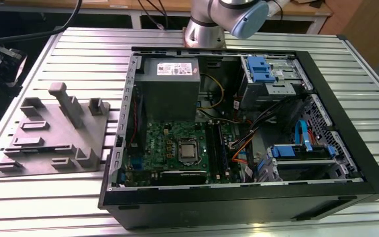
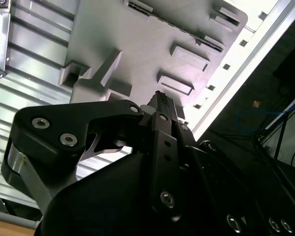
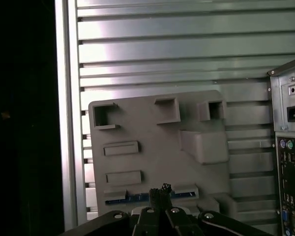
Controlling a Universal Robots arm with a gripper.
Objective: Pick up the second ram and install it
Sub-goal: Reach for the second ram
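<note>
We list:
- Slatted table (image 1: 71, 54), beneath the pincer.
- Open case (image 1: 367, 163), off to the pincer's side.
- Grey fixture (image 3: 152, 137), directly under the pincer.
- Pincer (image 3: 160, 189), fingers pressed together, gripping nothing.
- Ram (image 3: 132, 198), lying in a fixture slot below the fingertips, apart from them.

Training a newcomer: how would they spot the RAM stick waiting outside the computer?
On the slatted table, beside the open computer case, lies a grey fixture block. In the first wrist view, the second ram sits in it near the gripper: a thin dark strip, unlike the grey pockets around it.
</note>
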